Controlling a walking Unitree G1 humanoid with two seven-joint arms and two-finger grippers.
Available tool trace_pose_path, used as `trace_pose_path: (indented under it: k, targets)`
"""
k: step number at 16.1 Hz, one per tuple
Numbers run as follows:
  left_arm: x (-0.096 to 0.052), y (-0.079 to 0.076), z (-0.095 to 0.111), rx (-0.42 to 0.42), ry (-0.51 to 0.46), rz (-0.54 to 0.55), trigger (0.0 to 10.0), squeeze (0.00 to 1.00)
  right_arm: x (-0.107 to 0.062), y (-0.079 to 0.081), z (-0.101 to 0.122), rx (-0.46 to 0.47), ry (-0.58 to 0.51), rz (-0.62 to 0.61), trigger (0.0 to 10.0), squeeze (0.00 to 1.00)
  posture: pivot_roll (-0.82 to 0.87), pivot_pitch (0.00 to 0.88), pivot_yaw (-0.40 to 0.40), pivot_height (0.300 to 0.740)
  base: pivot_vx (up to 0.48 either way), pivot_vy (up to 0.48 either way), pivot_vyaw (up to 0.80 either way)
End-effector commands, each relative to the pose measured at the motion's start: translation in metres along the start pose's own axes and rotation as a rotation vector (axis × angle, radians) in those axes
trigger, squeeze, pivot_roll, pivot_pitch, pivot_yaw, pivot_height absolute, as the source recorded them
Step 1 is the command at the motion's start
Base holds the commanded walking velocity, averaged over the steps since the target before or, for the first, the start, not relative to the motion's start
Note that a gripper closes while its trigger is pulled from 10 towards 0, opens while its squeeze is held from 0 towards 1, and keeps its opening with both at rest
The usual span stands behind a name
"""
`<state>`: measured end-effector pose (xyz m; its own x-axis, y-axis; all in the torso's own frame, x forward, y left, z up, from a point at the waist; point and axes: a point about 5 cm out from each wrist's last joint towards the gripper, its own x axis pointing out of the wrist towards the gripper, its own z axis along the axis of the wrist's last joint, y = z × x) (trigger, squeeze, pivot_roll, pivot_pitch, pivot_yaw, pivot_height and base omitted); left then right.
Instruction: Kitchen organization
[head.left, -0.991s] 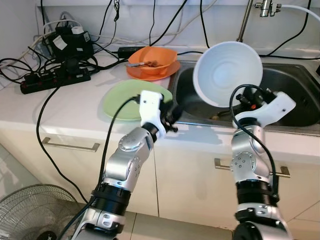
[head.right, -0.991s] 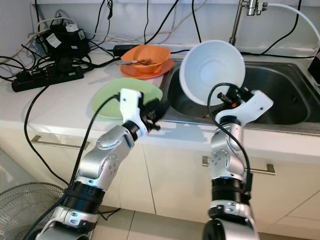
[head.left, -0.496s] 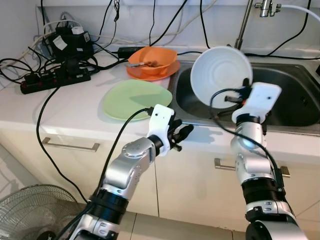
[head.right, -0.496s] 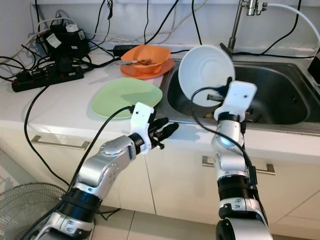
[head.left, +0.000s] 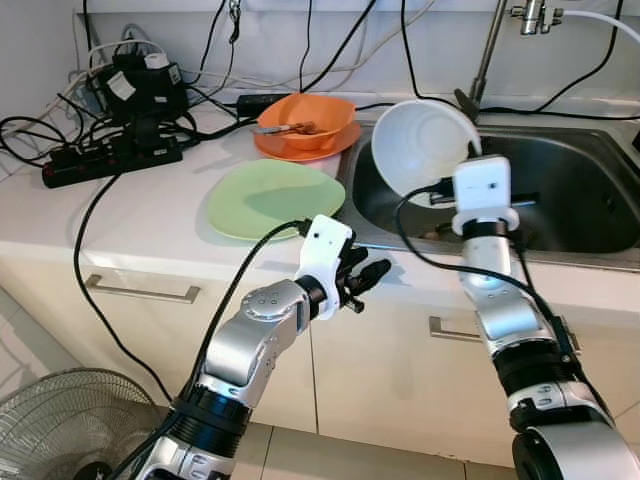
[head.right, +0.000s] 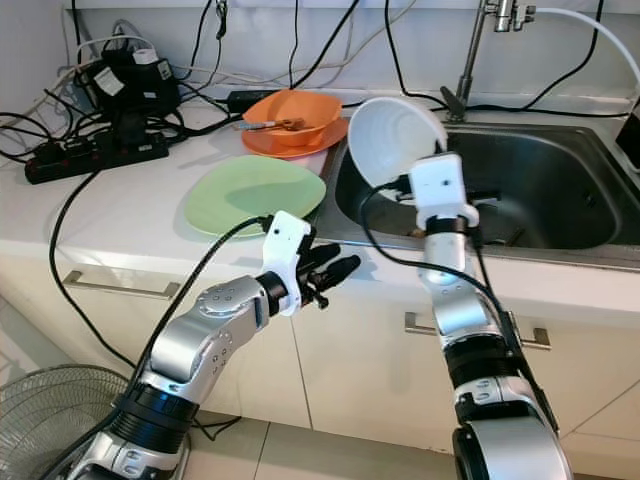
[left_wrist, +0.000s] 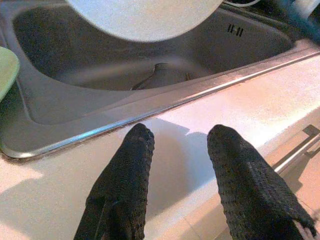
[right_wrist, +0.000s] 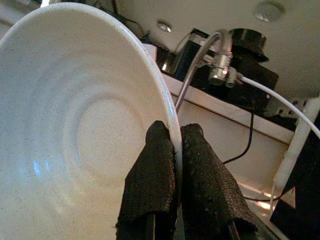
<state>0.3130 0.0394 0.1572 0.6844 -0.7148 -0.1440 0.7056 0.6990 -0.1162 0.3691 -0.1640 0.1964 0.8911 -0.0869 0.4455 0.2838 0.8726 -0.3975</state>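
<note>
I see the right gripper (right_wrist: 172, 150) pinching the rim of the white bowl (head.left: 420, 145), one finger inside, one outside. The bowl hangs tipped on edge over the steel sink (head.left: 590, 200), upper centre of the head view, mouth facing me. The left gripper (left_wrist: 182, 170), jaws apart and empty, hovers over the counter edge below the green plate (head.left: 265, 195).

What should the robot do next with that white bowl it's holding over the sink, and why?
Probably carry the white bowl left and lower it toward the counter beside the green plate. The right pincer pinches its rim, holding it tilted on edge above the sink, so it isn't resting on anything. The left pincer is open and unladen over the counter edge, apparently free to steady it.
</note>
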Motion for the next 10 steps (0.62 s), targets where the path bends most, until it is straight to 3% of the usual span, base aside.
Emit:
trace_pose_path:
  k: [1,6,10]
  targets:
    - [-0.003,0.0,0.001,0.014,0.008,-0.004,10.0,0.0,0.008,0.0,0.011,-0.044,-0.073,0.001,10.0,0.0,0.07,0.0,0.069,0.74,0.0,0.0,0.0]
    - [-0.005,-0.002,0.0,0.02,0.016,-0.017,10.0,0.0,0.004,0.013,0.004,-0.137,-0.078,0.068,10.0,0.0,0.08,0.0,0.069,0.74,0.0,0.0,0.0]
    - [-0.007,-0.004,-0.002,0.034,0.034,-0.027,10.0,0.0,0.0,0.019,-0.003,-0.14,-0.052,0.107,10.0,0.0,0.08,0.0,0.07,0.74,0.0,0.0,0.0]
